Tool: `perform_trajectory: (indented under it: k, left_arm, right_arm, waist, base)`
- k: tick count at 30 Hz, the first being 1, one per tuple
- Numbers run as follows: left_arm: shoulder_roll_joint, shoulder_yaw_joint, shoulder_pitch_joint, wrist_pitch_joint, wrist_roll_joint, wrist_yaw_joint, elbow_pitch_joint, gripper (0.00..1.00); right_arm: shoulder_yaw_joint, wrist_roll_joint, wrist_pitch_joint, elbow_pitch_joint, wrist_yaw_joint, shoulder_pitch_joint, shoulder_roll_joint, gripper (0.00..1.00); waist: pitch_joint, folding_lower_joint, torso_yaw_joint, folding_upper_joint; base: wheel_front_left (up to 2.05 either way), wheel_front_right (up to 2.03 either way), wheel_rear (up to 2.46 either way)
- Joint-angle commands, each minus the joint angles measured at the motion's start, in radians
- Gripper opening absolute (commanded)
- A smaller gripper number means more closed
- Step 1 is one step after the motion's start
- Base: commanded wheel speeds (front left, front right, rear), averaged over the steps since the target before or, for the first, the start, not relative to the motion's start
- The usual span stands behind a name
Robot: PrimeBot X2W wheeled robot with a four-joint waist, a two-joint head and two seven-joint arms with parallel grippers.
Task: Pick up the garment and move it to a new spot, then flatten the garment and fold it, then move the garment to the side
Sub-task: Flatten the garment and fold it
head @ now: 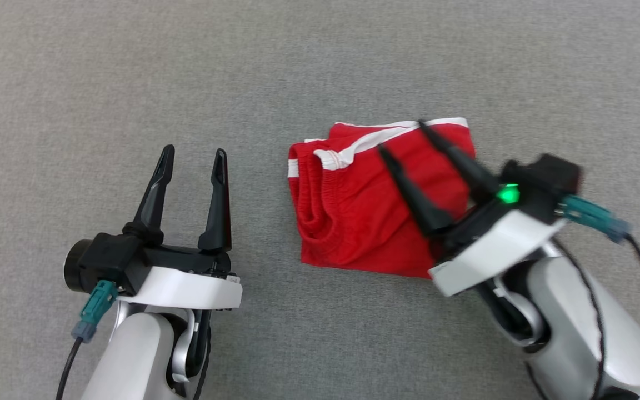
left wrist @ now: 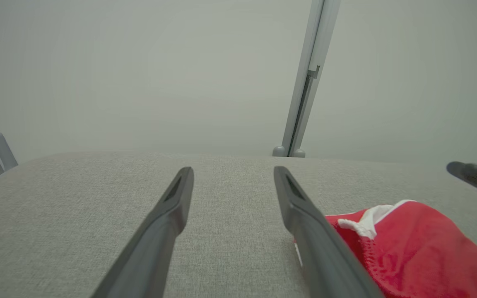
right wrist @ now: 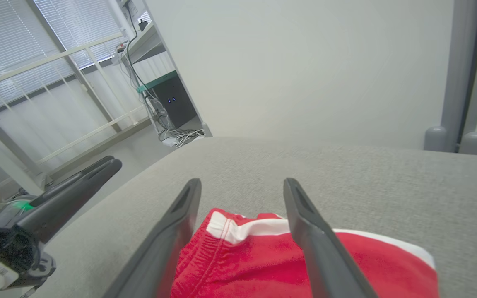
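Observation:
The garment (head: 364,211) is a pair of red shorts with white trim, folded into a compact block on the grey cloth surface (head: 320,66). My right gripper (head: 400,136) hovers over the garment's right half, open, with nothing between its fingers. In the right wrist view the red cloth (right wrist: 255,265) lies below the spread fingers (right wrist: 304,219). My left gripper (head: 195,153) stands open to the left of the garment, apart from it. The left wrist view has the garment (left wrist: 412,244) at lower right, beside my right finger (left wrist: 300,207).
The grey cloth surface stretches wide on all sides of the garment. A grey post (left wrist: 304,82) rises behind its far edge. In the right wrist view a railing, blinds and a desk with cables (right wrist: 168,103) stand beyond the surface's left edge.

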Motion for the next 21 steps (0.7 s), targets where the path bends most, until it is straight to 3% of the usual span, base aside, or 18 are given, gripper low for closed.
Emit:
perform_trajectory:
  k: [1,5,14,21]
  left_arm:
    - [0.007,0.009,-0.003,-0.004,0.005,0.000,-0.003,1.00]
    - [0.018,0.026,0.010,-0.004,0.008,0.006,-0.005,1.00]
    - [0.052,0.061,0.048,0.000,-0.001,0.022,-0.013,1.00]
    - [0.073,0.078,0.100,0.012,-0.009,0.039,-0.019,1.00]
  right_arm:
    - [-0.028,-0.043,-0.043,-0.016,0.000,0.021,-0.020,1.00]
    - [-0.156,-0.111,-0.115,-0.052,0.000,0.089,-0.040,1.00]
    - [-0.446,-0.181,-0.151,-0.118,0.000,0.285,-0.036,1.00]
    - [-0.527,-0.228,-0.129,-0.181,0.000,0.388,-0.005,1.00]
  waist:
    - [-0.007,0.0000,-0.016,0.0000]
    - [-0.018,0.0000,-0.047,0.0000]
    - [-0.056,0.0000,-0.109,0.0000]
    - [-0.123,0.0000,-0.137,0.0000]
  base:
    - [0.00,0.00,0.00]
    - [0.00,0.00,0.00]
    - [0.00,0.00,0.00]
    - [0.00,0.00,0.00]
